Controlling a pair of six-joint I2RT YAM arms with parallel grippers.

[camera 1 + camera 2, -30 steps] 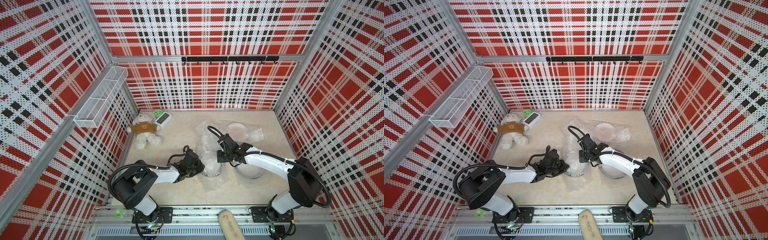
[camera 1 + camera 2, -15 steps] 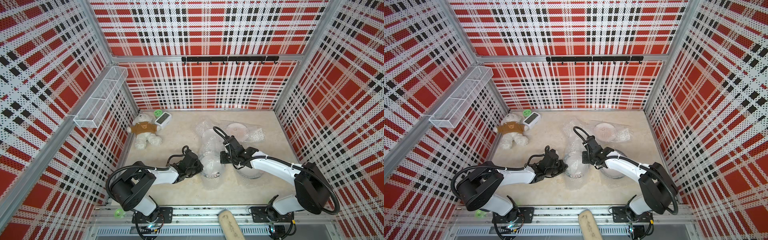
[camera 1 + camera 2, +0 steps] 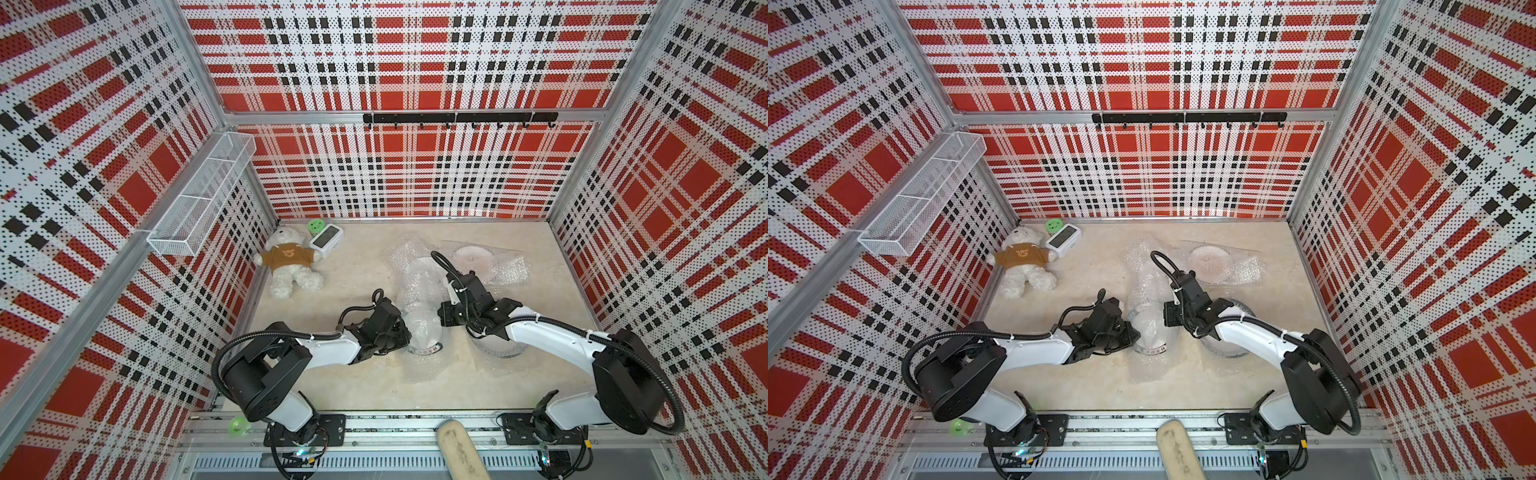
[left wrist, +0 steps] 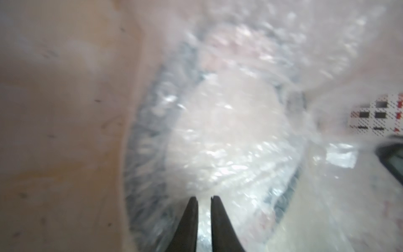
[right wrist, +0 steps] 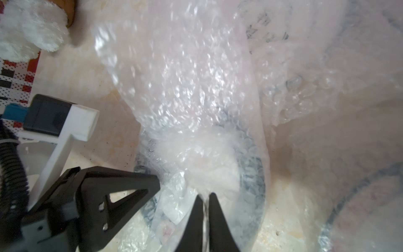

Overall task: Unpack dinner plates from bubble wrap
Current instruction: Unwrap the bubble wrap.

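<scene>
In both top views a dinner plate [image 3: 424,338] [image 3: 1152,336] with a dark lettered rim lies mid-table inside bubble wrap [image 3: 411,274] [image 3: 1142,270]. My left gripper [image 3: 406,334] [image 4: 204,198] is slightly open at the plate's left edge. Opposite it, my right gripper [image 3: 443,322] [image 5: 206,195] is shut on a thin fold of the same sheet above the dark rim [image 5: 253,174]. A second dark-rimmed plate [image 3: 498,351] lies under the right arm. A third plate [image 3: 471,257], still wrapped, lies further back.
A teddy bear [image 3: 291,266] and a white clock [image 3: 326,239] lie at the back left. A wire basket [image 3: 203,199] hangs on the left wall and a hook rail [image 3: 457,118] on the back wall. A beige brush-like thing [image 3: 459,453] juts in at the front edge.
My right gripper has turned a little over the wrapped plate. The left gripper has stayed at the plate's left edge.
</scene>
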